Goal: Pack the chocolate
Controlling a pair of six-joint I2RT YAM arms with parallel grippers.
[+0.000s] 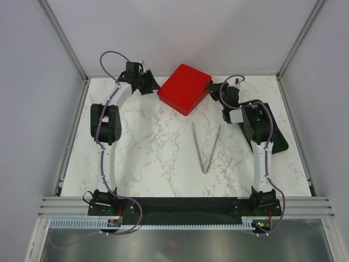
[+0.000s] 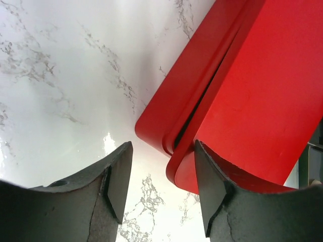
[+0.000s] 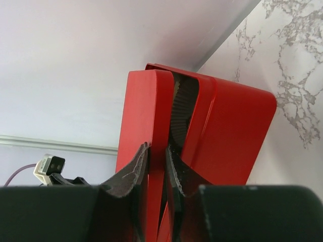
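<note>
A red box (image 1: pixel 185 88) with a red lid stands at the back middle of the table. My right gripper (image 1: pixel 211 87) is at its right corner, shut on the edge of the lid (image 3: pixel 146 116), which stands slightly apart from the base (image 3: pixel 227 131). In the gap shows a dark pleated liner (image 3: pixel 182 111). My left gripper (image 1: pixel 154 86) is open at the box's left corner (image 2: pixel 174 169); that corner lies between the jaws (image 2: pixel 161 181), close to the right finger. No chocolate pieces show in any view.
Long metal tweezers (image 1: pixel 205 146) lie open on the marble table, in the middle, in front of the box. A black tray (image 1: pixel 277 141) lies at the right, partly under my right arm. Walls close in at the back and sides.
</note>
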